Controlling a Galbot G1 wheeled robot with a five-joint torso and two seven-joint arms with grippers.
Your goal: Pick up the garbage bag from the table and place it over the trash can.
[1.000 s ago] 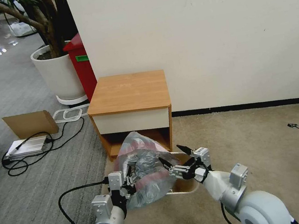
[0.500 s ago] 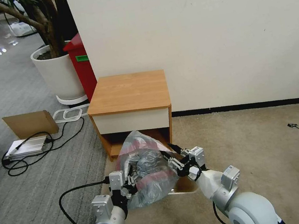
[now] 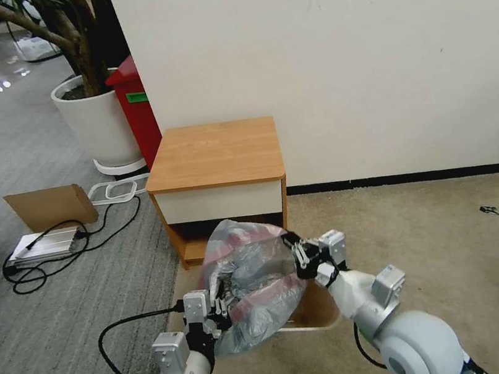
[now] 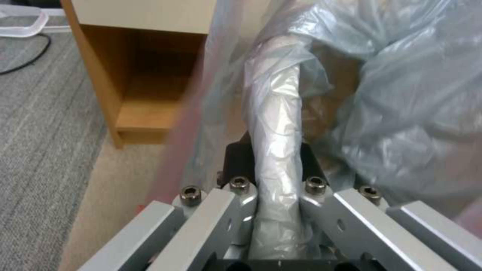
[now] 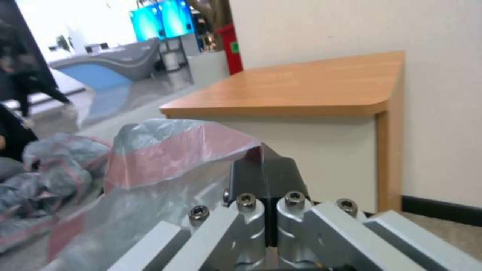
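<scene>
Holding the garbage bag [image 3: 255, 286] between them, both hands are working just in front of the nightstand [image 3: 215, 154], whose top surface is bare. The left hand [image 3: 214, 317] has its fingers pressed onto a bunched fold of plastic at the bag's near side; the left wrist view shows that fold [image 4: 276, 150] running straight down between the fingers. The right hand [image 3: 302, 255] is pinched shut on the pink-banded rim [image 5: 176, 150] at the bag's far right edge, with the plastic caught at the fingertips. The bag hangs in the air, puffed open and crinkled, above the cream trash can [image 3: 319, 317], of which a corner and part of the rim show under and to the right of the bag. The pick-up looks finished, and the step in hand seems to be spreading the mouth over the can. Judging from this, the next move calls for drawing the two hands apart to widen the opening, lining the pink rim up with the can's edges, then lowering it around them without letting the thin plastic slip.
</scene>
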